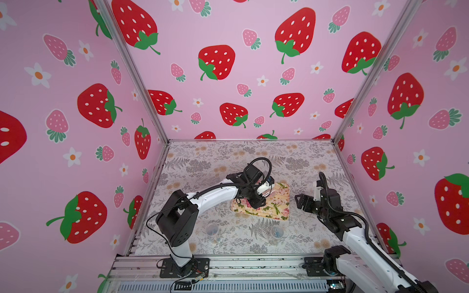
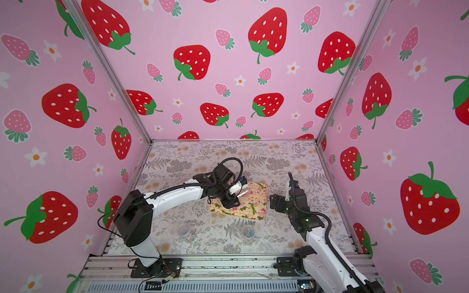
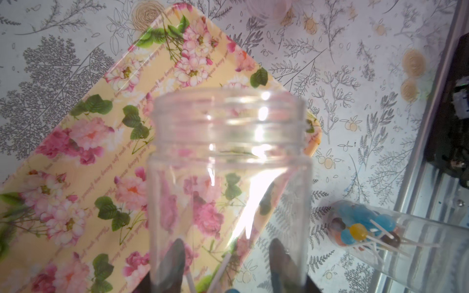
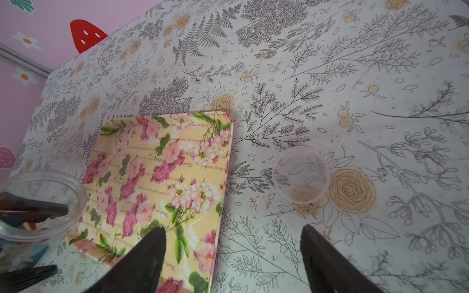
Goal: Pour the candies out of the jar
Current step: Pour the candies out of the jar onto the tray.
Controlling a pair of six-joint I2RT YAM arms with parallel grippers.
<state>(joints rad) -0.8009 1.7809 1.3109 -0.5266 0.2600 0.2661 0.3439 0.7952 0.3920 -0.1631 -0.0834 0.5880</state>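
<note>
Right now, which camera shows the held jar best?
The left wrist view: the clear jar fills it, threaded neck and open mouth plain. The right wrist view shows only its mouth at the edge; in both top views it is small, partly hidden by the left gripper.

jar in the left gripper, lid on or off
Off: the jar shows a bare threaded neck with nothing screwed on.
</note>
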